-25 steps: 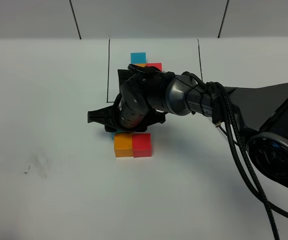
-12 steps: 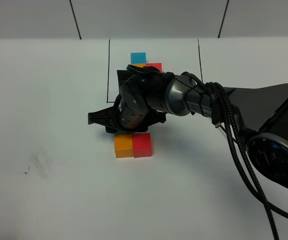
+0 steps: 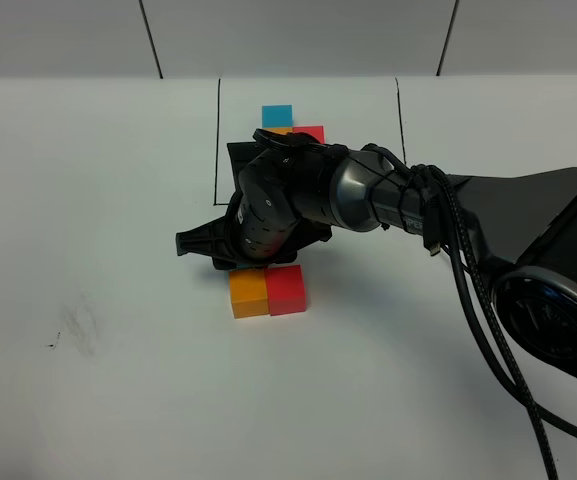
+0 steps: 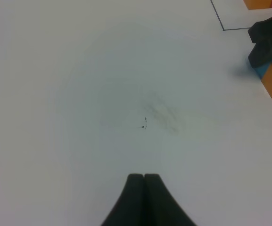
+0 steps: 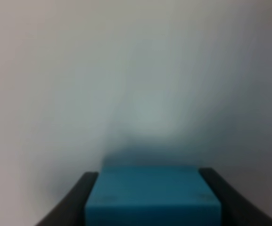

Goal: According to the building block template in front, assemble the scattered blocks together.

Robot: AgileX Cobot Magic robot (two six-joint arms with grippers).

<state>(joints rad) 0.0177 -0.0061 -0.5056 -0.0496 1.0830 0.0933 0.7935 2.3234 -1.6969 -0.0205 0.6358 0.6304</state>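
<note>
The right end effector [image 5: 150, 197] pinches the light blue cube [image 5: 151, 195] between its fingers, at 12 o'clock of the joined orange cube [image 3: 248, 293] and red cube [image 3: 286, 290]. The left end effector [image 4: 144, 178] is pressed together over bare desk [image 3: 88, 200]. The template [image 3: 290, 124] lies beyond, at 12 o'clock.

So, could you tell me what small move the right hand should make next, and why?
Probably open and release: the right hand holds the blue cube just behind the orange cube, which adjoins the red cube, roughly matching the template.
</note>
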